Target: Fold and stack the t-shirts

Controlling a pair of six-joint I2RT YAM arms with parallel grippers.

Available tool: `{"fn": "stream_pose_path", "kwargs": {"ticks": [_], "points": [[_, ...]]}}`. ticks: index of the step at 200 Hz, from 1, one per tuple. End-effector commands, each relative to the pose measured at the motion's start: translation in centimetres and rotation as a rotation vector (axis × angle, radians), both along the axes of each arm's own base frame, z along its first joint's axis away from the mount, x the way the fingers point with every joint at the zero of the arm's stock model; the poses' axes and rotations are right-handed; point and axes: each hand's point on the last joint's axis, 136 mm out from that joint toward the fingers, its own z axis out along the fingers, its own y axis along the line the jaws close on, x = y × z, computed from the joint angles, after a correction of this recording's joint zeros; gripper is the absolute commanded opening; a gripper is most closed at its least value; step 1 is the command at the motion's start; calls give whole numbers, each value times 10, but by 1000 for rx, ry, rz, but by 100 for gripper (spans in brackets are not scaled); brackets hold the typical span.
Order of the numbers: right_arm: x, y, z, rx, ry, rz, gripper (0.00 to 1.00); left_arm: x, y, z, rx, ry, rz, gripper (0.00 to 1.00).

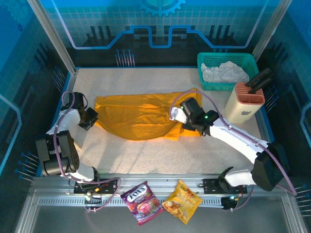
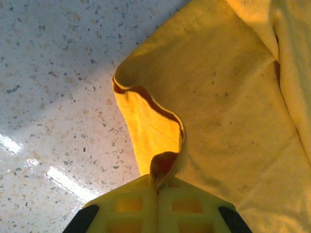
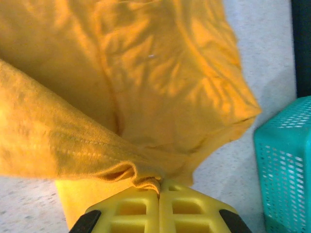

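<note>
Robot lab: aluminium-framed cell [image 1: 51, 36], blue printed walls [image 1: 160, 19].

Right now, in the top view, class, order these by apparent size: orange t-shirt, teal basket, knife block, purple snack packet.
1. orange t-shirt
2. teal basket
3. knife block and purple snack packet: too alike to rank

The table [image 1: 146, 155] is viewed steeply from above and behind the arm bases by the top external camera, while the golden-orange t-shirt [image 1: 136, 116], shared by all three views, is viewed close-up and downward by both wrist cameras.
</note>
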Motion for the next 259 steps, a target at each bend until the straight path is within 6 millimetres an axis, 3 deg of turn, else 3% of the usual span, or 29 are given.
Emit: {"fn": "stream_pose_path", "kwargs": {"ticks": [1, 66, 101, 145, 167, 190, 226, 259], "points": [[31, 5, 14, 28, -47, 20, 0, 11, 6, 2, 17, 5, 35, 0], [106, 2, 12, 33, -54, -34, 0, 40, 17, -22, -13, 61, 75, 0], [135, -2, -6, 28, -29, -69, 0, 53, 19, -37, -33, 98, 80, 0], [152, -15, -44, 34, 41, -174, 0, 50, 26, -54, -14, 157, 104, 0], [157, -24, -62, 49, 71, -262, 0, 47, 30, -59, 9, 177, 122, 9], [160, -30, -76, 82, 97, -360, 0, 44, 36, -57, 42, 188, 139, 10], [165, -39, -88, 160, 136, -525, 0, 38, 45, -50, 84, 200, 167, 11], [169, -40, -92, 242, 163, -623, 0, 42, 44, -47, 74, 180, 173, 26]]}}
